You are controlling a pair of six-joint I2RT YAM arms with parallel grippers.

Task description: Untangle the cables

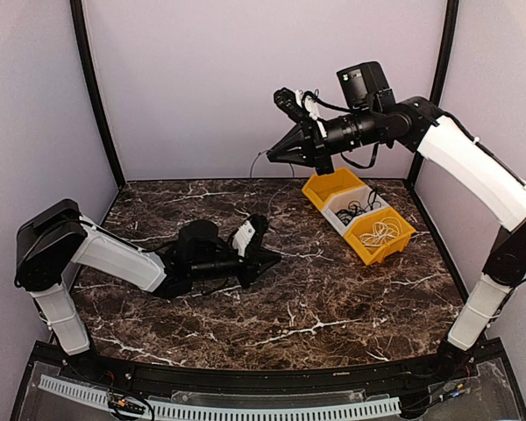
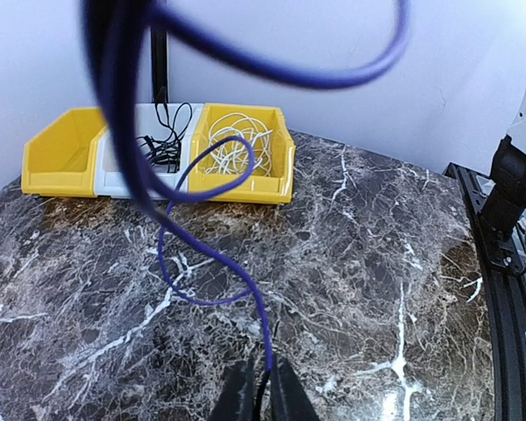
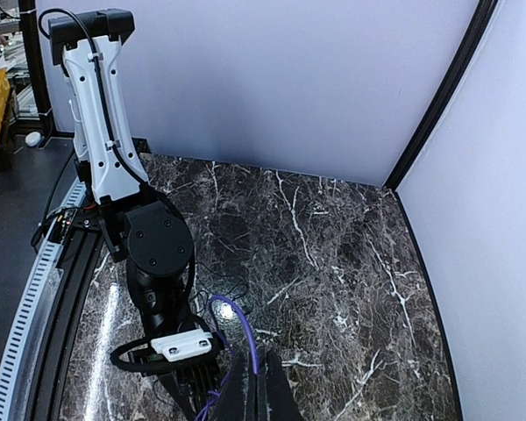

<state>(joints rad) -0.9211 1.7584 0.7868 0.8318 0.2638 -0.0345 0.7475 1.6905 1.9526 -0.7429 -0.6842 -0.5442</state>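
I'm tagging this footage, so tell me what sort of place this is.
Probably a robot lab test cell: a left arm and right arm bolted at a marble-patterned table, plain walls closing it in, and small plastic bins holding coiled cables.

Tabletop (image 1: 333, 307) open along near and right parts; bin row (image 1: 366, 248) fills far-right corner; left arm (image 1: 123, 259) lies low centre-left; purple cable (image 2: 206, 254) loops above centre.

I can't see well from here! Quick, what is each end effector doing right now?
Left end effector: closed on the purple cable.
Right end effector: closed on the same cable.
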